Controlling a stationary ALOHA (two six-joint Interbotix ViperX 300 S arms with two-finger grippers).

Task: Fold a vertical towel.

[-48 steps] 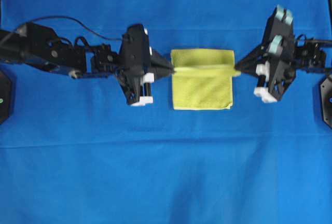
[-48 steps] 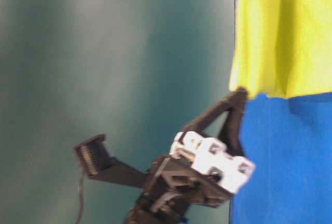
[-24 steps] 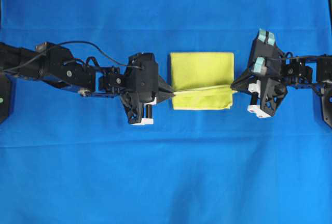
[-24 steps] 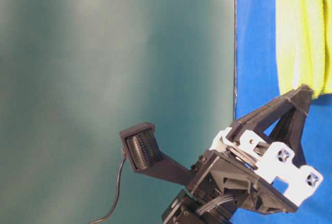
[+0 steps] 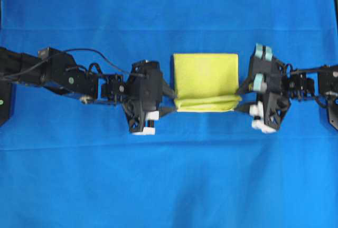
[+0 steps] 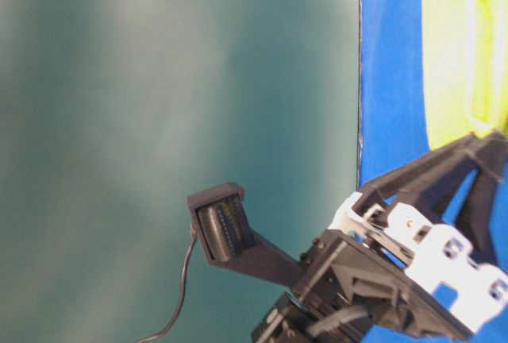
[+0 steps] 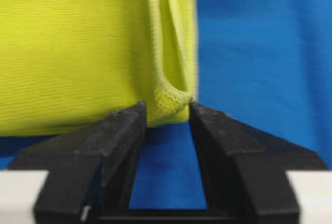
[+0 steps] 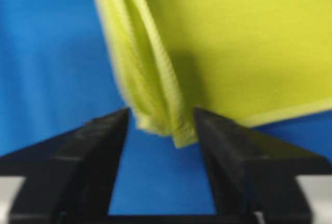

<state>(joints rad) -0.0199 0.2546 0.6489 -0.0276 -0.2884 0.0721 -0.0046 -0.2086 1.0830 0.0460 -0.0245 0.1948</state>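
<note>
Letting go marks this moment: a second ago both grippers pinched the towel's [image 5: 205, 82] carried edge, and they have since drawn it across to the near edge and parted their jaws. The left gripper [image 7: 166, 111] stands partly open, the hem corner loose between its fingers; the right gripper [image 8: 162, 117] stands wide, the bunched layers unclamped in the gap. The towel lies doubled at the middle of the blue cloth [image 5: 169, 186], toward its far edge, its loose edges heaped along its near side. That fold looks laid, though the heap may need smoothing. Both arms reach in level from opposite sides, fingertips at the towel's near corners.
</note>
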